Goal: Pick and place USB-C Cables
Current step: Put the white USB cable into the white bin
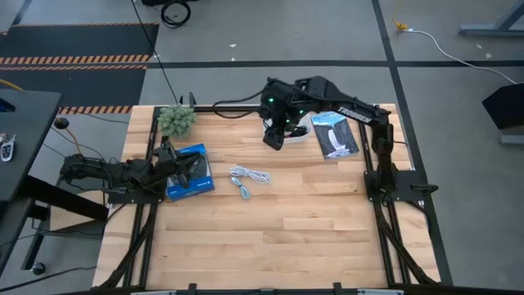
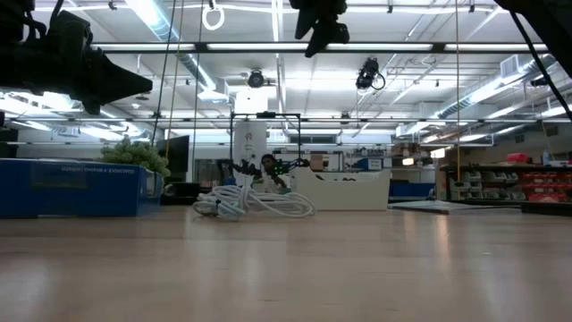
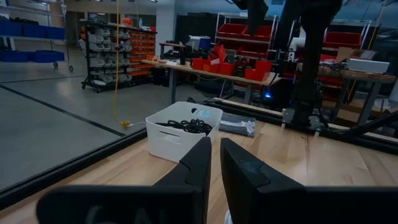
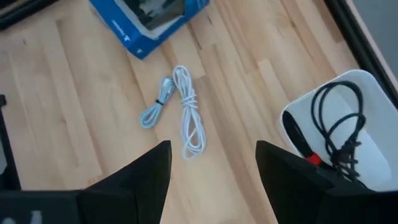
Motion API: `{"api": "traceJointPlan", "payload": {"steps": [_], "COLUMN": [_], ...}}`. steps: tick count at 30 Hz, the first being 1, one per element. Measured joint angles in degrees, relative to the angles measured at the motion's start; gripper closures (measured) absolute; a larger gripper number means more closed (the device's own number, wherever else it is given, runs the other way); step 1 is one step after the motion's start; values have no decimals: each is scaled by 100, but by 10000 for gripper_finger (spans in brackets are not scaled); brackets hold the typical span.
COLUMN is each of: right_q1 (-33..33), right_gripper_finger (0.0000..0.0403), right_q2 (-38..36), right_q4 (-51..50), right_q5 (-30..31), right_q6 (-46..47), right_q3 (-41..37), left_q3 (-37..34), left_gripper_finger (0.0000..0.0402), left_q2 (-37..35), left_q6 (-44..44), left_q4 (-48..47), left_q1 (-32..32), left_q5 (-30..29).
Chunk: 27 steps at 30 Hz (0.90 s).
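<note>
A white USB-C cable point(image 1: 248, 177) lies loosely coiled on the bare wood near the table's middle, also seen in the right wrist view point(image 4: 184, 112) and the low view point(image 2: 255, 202). Black cables point(image 4: 339, 127) lie inside the white tray point(image 4: 373, 93) near the far edge point(image 1: 296, 133). My right gripper point(image 4: 214, 146) hangs open and empty above the tray's left side point(image 1: 274, 138). My left gripper point(image 3: 216, 144) rests low at the left edge by the blue box point(image 1: 190, 172), fingers close together, holding nothing.
The blue box with a black picture point(image 4: 149, 18) lies left of the white cable. A flat black-and-blue packet point(image 1: 336, 135) sits right of the tray. A green plant-like tuft point(image 1: 176, 120) stands at the far left corner. Bare wood spans the near half of the table.
</note>
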Motion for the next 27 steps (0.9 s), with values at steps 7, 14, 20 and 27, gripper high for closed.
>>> {"api": "traceJointPlan", "payload": {"steps": [7, 14, 20, 27], "right_q1": [171, 195, 247, 262], "right_gripper_finger": [163, 164, 181, 193], "right_q2": [141, 188, 186, 193], "right_q4": [303, 336, 332, 332], "right_q5": [1, 59, 66, 66], "right_q6": [-15, -171, -173, -183], "right_q3": [-62, -143, -315, -744], "left_q3": [-2, -1, 0, 0], "left_gripper_finger": [358, 358, 358, 358], "left_q2": [0, 0, 1, 0], "left_q6": [-2, 1, -2, 0], "left_q4": [-17, -20, -22, -22], "left_q1": [-1, 0, 0, -1], "left_q5": [0, 0, 0, 0]}}
